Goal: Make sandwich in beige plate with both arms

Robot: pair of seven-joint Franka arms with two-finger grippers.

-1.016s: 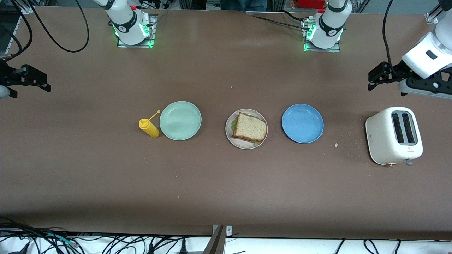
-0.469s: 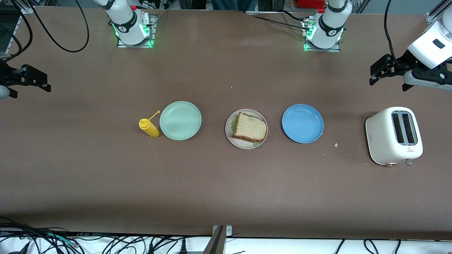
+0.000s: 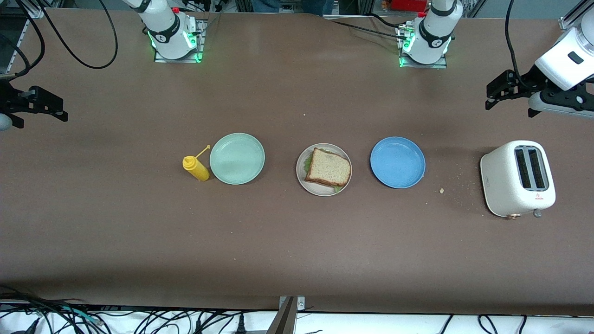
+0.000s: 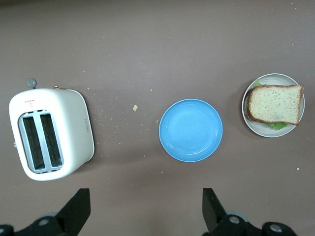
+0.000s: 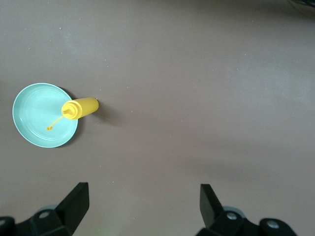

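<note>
You have the sandwich (image 3: 327, 168) sitting on the beige plate (image 3: 300, 176) at mid-table, lettuce peeking out at the crust. At the plate's 3 o'clock in the front view lies the blue plate (image 3: 397, 162), then the white toaster (image 3: 517, 178); at its 9 o'clock the mint-green plate (image 3: 237, 158), with the yellow mustard bottle (image 3: 196, 168) just beside it. Your left gripper (image 4: 146, 209) hangs with fingers spread wide, holding nothing, over bare table near the toaster. Your right gripper (image 5: 142, 206) waits likewise, wide apart and empty, over the right arm's end of the table.
</note>
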